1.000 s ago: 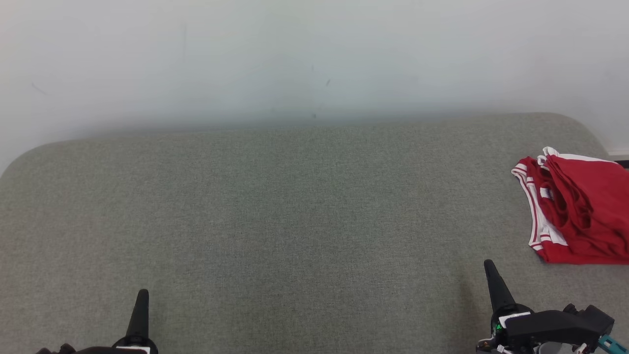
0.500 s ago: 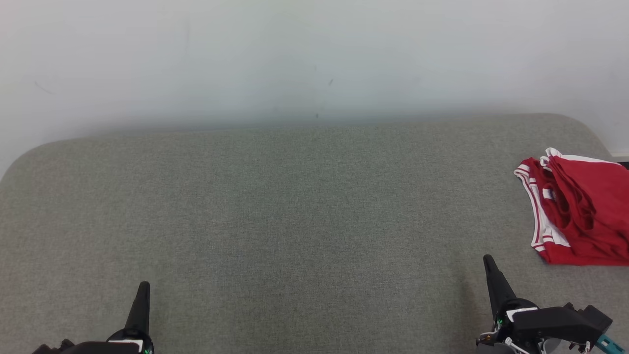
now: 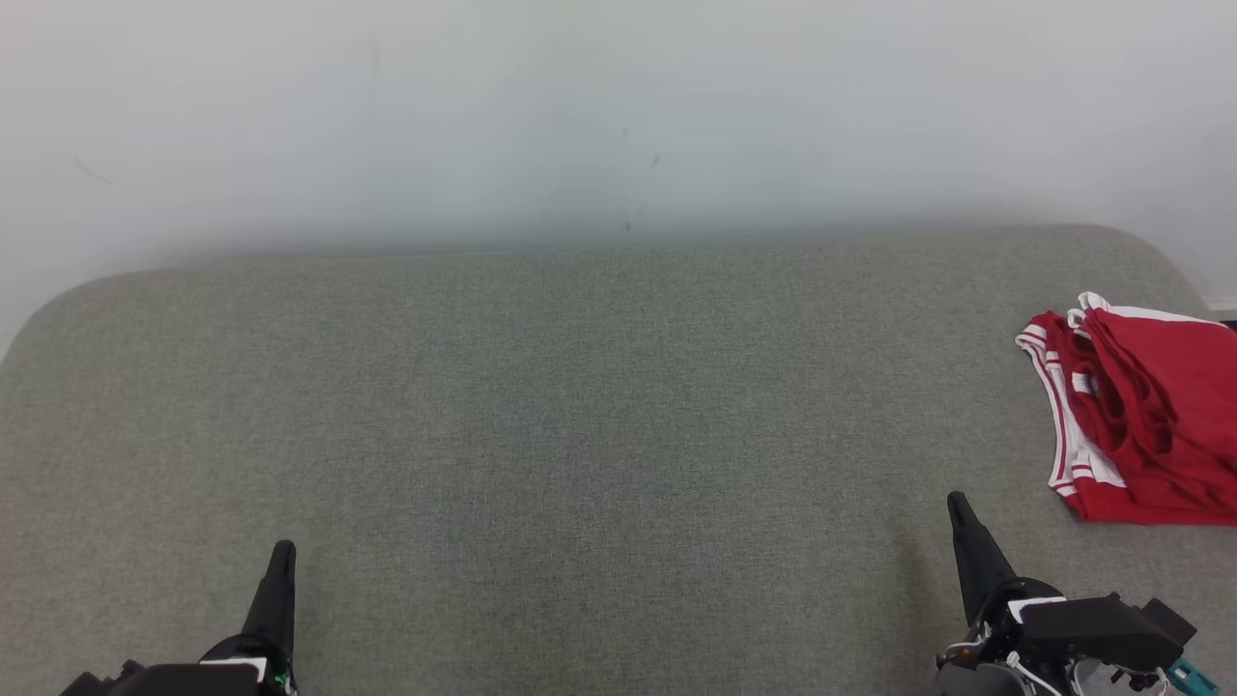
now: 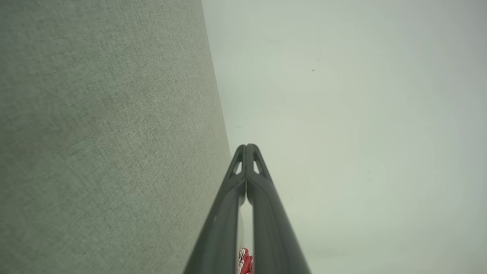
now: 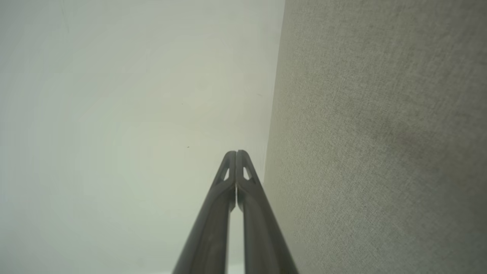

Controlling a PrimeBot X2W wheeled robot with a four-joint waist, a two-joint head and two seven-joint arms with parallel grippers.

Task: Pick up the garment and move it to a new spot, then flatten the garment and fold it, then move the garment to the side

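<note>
A red garment (image 3: pixel 1145 420) with white striped trim lies folded at the far right of the grey fabric surface (image 3: pixel 599 425), partly cut off by the head view's edge. My right gripper (image 3: pixel 958 503) is at the lower right, shut and empty, a short way in front and to the left of the garment. At the lower left sits my left gripper (image 3: pixel 282 550), also shut with nothing held. In the left wrist view its fingertips (image 4: pixel 247 146) meet, and a scrap of the red garment (image 4: pixel 245 262) shows between the fingers low down. The right gripper (image 5: pixel 236 153) shows its tips pressed together.
A pale wall (image 3: pixel 618 116) rises straight behind the surface's far edge. The surface has rounded back corners. Its right edge runs close by the garment.
Both grippers have crept a little forward, up the head view. The camera has shifted slightly, so the garment sits a touch further right and lower in the picture. Both stay shut.
</note>
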